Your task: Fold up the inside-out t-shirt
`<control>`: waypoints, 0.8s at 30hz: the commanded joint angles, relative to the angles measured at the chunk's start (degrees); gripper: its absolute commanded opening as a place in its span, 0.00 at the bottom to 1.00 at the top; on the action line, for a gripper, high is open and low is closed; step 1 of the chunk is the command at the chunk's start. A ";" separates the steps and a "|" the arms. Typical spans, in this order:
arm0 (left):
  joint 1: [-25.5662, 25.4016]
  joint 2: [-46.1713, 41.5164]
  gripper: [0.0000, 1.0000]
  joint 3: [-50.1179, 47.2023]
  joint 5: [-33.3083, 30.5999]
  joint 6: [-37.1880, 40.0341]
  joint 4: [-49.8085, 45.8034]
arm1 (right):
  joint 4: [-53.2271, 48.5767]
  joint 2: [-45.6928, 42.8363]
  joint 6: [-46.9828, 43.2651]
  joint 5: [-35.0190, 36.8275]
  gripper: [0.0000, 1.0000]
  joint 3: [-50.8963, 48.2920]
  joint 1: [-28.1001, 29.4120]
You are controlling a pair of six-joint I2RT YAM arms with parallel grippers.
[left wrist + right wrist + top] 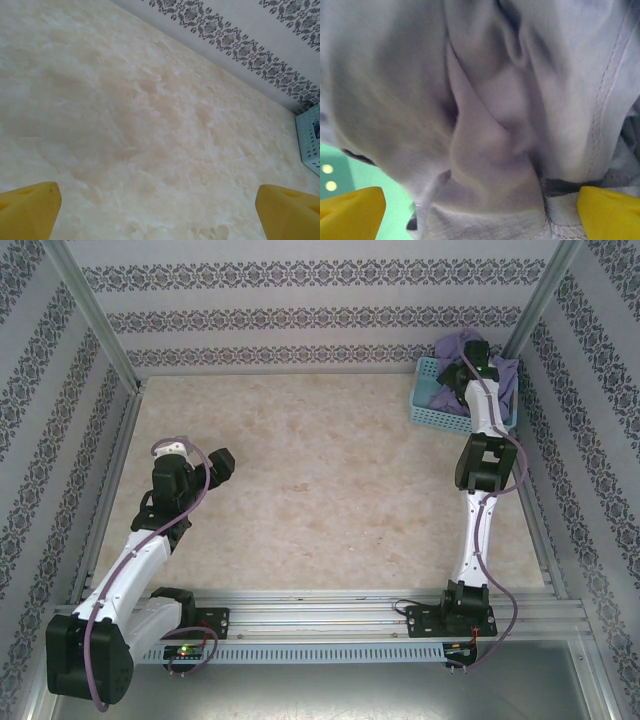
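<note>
The purple t-shirt (507, 375) lies bunched up in the blue basket (430, 405), and part of it hangs over the basket's far rim. The right gripper (480, 212) hangs inside the basket, close above the cloth. Its yellow fingers (352, 212) are spread wide and pinch nothing. The left gripper (160, 212) is well away from the basket, over the pale table (320, 500), spread wide too.

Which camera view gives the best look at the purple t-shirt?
The right wrist view: the t-shirt is close up there, with its crumpled folds and a stitched seam plain to see. In the top external view it is a small purple bunch in the blue basket, partly hidden behind the right arm.
</note>
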 commanded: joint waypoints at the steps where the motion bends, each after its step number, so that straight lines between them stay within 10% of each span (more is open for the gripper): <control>1: -0.38 0.21 1.00 0.01 -0.79 -0.80 4.27 | -4.77 2.93 3.06 -1.52 0.98 3.61 -0.34; 5: -0.37 0.53 1.00 0.16 -1.03 -0.54 4.92 | -5.97 6.09 3.59 -1.92 0.87 7.03 -0.37; 17: -0.39 -1.11 1.00 -0.01 -0.88 -1.06 4.79 | -0.33 -2.46 -4.56 2.90 0.11 2.66 2.37; 24: -0.38 -5.98 1.00 -0.70 -1.48 -1.22 2.69 | 7.06 -16.75 -8.38 12.29 0.00 -10.37 6.75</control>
